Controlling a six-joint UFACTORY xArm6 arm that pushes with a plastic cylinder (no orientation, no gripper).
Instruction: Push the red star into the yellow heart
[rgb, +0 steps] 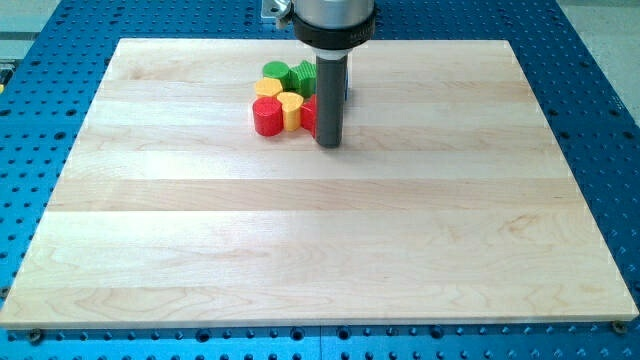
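A tight cluster of blocks sits near the view's top centre of the wooden board (200, 220). A red block (309, 113), largely hidden by the rod, is probably the red star. It touches the right side of the yellow heart (290, 110). My tip (329, 144) rests on the board just right of and slightly below this red block, touching or almost touching it. The rod covers the red block's right part, so its shape is not clear.
A red round block (267, 117) touches the heart's left side. A yellow block (268, 88) and two green blocks (275, 70) (303, 76) lie just above. A sliver of a blue block (346, 92) shows behind the rod. Blue perforated table (50, 60) surrounds the board.
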